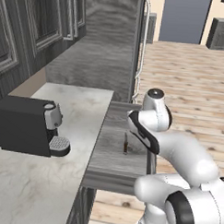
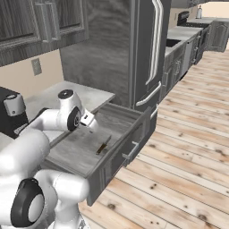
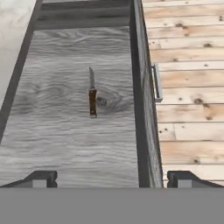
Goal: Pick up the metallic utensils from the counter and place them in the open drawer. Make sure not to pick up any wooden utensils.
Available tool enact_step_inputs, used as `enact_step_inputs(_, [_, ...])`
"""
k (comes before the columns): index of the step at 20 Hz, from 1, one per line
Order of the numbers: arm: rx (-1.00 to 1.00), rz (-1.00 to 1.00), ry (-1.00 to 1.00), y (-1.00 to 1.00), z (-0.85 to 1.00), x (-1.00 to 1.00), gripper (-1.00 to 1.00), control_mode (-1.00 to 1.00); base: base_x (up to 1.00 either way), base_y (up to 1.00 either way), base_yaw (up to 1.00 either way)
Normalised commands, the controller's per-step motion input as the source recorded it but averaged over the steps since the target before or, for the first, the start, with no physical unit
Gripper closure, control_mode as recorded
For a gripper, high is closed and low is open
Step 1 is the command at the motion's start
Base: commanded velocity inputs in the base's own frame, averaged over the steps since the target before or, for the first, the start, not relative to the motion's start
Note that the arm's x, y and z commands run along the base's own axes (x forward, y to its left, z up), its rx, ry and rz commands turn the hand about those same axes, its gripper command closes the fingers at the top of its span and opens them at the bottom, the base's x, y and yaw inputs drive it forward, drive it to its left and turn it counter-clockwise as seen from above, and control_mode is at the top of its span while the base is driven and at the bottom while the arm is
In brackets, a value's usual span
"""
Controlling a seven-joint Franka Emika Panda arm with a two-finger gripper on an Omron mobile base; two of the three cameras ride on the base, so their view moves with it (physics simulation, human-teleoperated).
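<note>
From the left base view, the arm rises at the lower right, its elbow folded and its forearm reaching left over the open drawer [image 1: 116,155], which juts out beside the counter [image 1: 51,176]. The knife [image 1: 126,144] lies on the drawer floor, just left of the forearm. A black coffee machine [image 1: 25,126] stands on the counter.

From the right base view, the arm bends up from the lower left, the wrist hanging over the drawer [image 2: 80,150]. The knife [image 2: 103,146] lies flat near the drawer's front wall.

In the hand view, the gripper [image 3: 111,178] looks down into the drawer [image 3: 52,131], fingers spread wide apart and holding nothing. The knife [image 3: 92,92] lies ahead between them, blade pointing away.
</note>
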Motion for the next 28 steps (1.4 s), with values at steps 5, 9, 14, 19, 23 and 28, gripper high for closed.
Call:
enact_step_inputs(5, [0.00, -0.01, 0.23, -0.03, 0.11, -0.27, -1.00, -1.00, 0.00, 0.00, 0.00])
enact_step_inputs(9, [0.02, 0.00, 0.00, -0.05, -0.16, -0.72, -1.00, -1.00, 0.00, 0.00, 0.00])
enact_step_inputs(14, [0.01, 0.00, 0.01, -0.03, -0.11, -0.32, -1.00, -1.00, 0.00, 0.00, 0.00])
enact_step_inputs(19, [0.00, 0.00, 0.00, 0.00, 0.00, 0.00, -1.00, -1.00, 0.00, 0.00, 0.00])
enact_step_inputs(23, [0.00, 0.00, 0.00, 0.00, 0.00, -0.04, -1.00, -1.00, 0.00, 0.00, 0.00])
enact_step_inputs(28, [0.00, -0.01, -0.01, -0.01, 0.00, -0.19, -1.00, 1.00, -0.18, -0.11, -0.03])
